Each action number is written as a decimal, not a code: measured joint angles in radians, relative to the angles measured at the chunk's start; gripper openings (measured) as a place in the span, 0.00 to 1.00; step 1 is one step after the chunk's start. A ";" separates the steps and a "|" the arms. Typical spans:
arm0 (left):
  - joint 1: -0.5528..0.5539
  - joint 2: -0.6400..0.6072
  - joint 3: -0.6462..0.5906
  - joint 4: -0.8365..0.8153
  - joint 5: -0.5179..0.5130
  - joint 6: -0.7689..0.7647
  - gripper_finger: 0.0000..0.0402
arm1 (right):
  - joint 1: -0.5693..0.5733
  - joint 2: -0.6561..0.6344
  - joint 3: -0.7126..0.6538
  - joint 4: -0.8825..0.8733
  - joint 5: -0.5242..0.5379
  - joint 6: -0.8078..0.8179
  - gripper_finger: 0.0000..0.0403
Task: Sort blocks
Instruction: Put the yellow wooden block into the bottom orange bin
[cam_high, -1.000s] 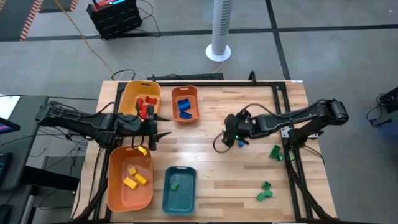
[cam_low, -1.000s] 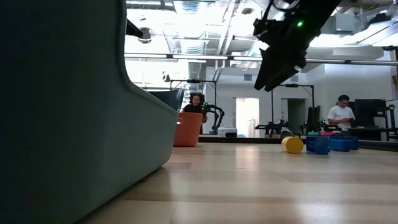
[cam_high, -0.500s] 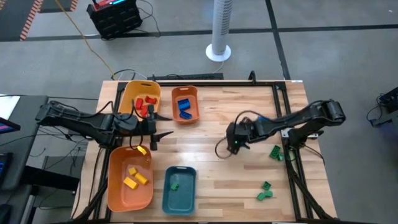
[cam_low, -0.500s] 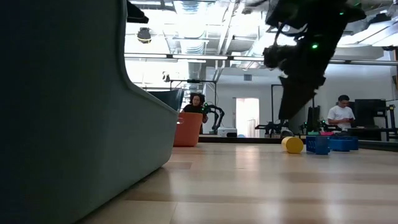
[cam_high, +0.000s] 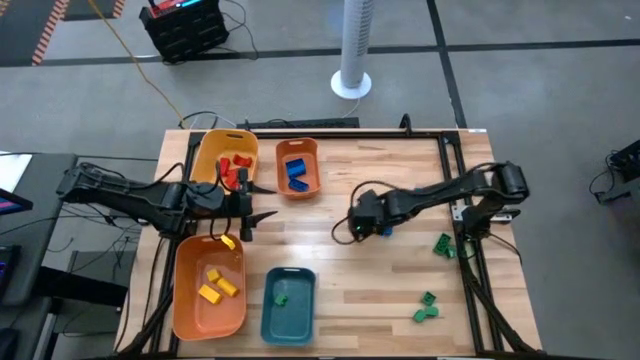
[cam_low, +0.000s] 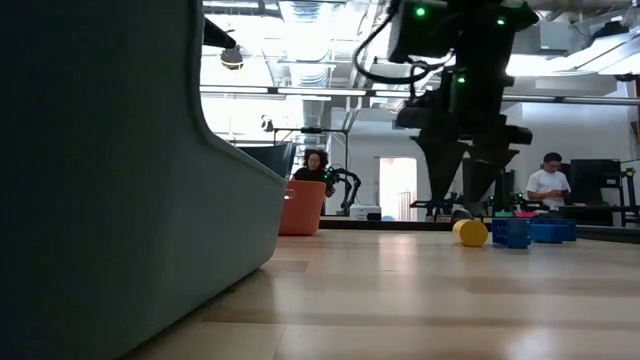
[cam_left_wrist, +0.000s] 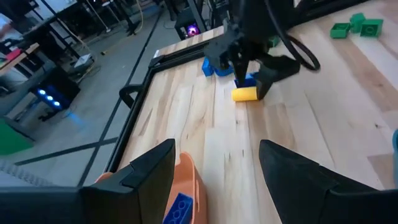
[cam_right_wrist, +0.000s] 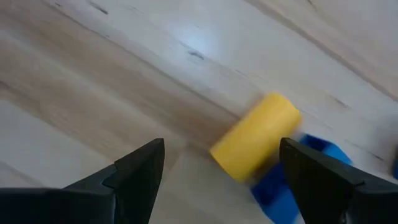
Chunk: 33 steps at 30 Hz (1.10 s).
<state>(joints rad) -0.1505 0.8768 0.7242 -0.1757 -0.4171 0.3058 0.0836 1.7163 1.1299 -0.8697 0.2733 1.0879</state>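
Observation:
A yellow cylinder block (cam_right_wrist: 255, 144) lies on its side on the table's middle, with a blue block along its long side. My right gripper (cam_high: 357, 222) hangs open just above them, pointing down, its fingers on either side of the cylinder (cam_low: 472, 233) without touching. In the left wrist view the right gripper (cam_left_wrist: 249, 62) stands over the cylinder (cam_left_wrist: 245, 94). My left gripper (cam_high: 268, 202) waits open between the trays at the table's left. Green blocks (cam_high: 442, 243) lie near the right edge.
A yellow tray (cam_high: 215, 150) holds red blocks, a small orange tray (cam_high: 312, 170) blue ones, a large orange tray (cam_high: 185, 300) yellow ones, and a teal tray (cam_high: 300, 315) one green. More green blocks (cam_high: 426, 308) sit near the right corner. People stand in the room behind.
My right gripper has moved toward the table's left and down, swinging from a slant to pointing straight down over the yellow cylinder and the blue blocks. The blocks have stayed where they were.

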 joint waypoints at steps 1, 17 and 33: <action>0.002 0.000 0.000 0.000 0.000 0.003 0.57 | 0.003 0.023 0.016 -0.004 0.000 0.001 0.81; 0.007 0.000 0.000 -0.032 -0.001 -0.021 0.57 | 0.014 0.155 0.122 -0.154 -0.011 0.065 0.81; 0.004 -0.097 0.000 -0.174 0.009 -0.088 0.57 | -0.038 0.152 0.012 -0.005 -0.017 0.008 0.77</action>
<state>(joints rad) -0.1470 0.7798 0.7242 -0.3497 -0.4077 0.2181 0.0452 1.8687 1.1423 -0.8744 0.2566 1.0955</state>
